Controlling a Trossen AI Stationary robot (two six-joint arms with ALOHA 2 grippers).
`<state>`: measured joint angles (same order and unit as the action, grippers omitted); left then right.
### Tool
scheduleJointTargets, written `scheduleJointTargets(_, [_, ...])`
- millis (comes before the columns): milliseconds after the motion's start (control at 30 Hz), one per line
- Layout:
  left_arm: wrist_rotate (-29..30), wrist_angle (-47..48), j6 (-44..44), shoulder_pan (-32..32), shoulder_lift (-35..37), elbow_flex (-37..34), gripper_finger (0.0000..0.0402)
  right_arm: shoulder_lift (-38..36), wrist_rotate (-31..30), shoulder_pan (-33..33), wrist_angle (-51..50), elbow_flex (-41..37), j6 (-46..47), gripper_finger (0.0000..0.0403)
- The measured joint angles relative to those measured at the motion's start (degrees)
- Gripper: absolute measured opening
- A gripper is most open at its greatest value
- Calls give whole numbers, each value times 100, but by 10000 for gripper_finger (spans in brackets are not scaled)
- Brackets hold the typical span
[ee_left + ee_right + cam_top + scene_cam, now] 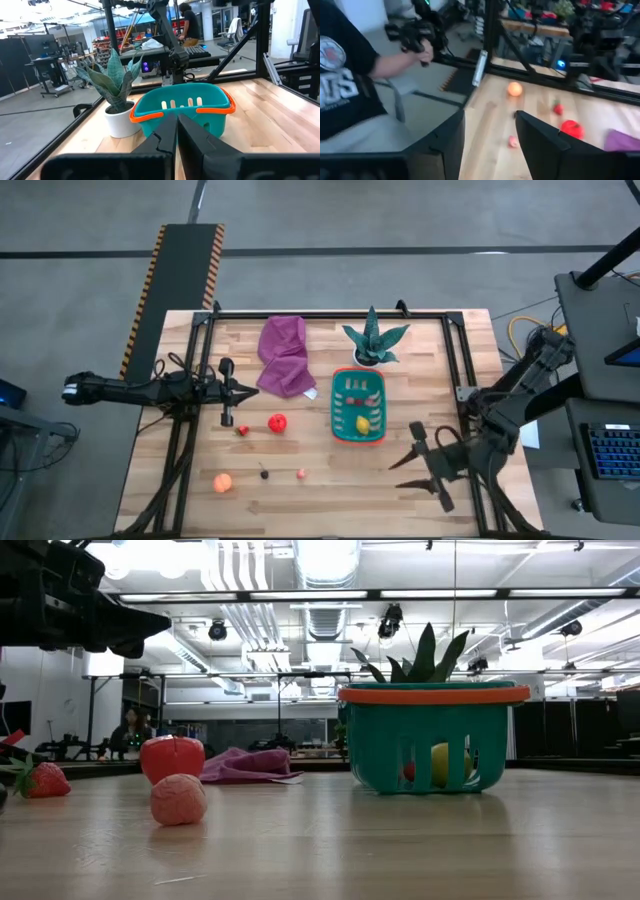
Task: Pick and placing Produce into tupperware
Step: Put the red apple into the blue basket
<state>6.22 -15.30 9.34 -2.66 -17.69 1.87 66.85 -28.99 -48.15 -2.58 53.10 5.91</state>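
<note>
- My right hand (408,462) hangs over the bench (320,500) just off the basket's near right corner, fingers spread with nothing between them.
- My left hand (238,390) waits clenched on nothing at the bench's left side, beside the purple cloth (284,355).
- The teal basket (338,420) sits mid-bench by the potted plant (372,340); a yellow lemon (362,423) and some small pieces already lie in it.
- Still out on the bench: the red fruit (277,421), a strawberry (243,431), the orange ball (222,482), a small dark piece (264,474) and a pink piece (301,473), all apart from each other.
- I judge these are light, stiff, smooth toys; round ones may roll or squirt out, so I'd close across the widest middle, straight from above.
</note>
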Motion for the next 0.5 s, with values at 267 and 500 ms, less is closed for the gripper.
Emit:
scheduleJointTargets(267, [4,-111,2,2,21,0,0,-797,1179,1123,2210,-2205,-311,160])
scheduleJointTargets(500, [2,-76,0,2,-114,0,0,-1874,2375,3484,2008,-2981,-545,159])
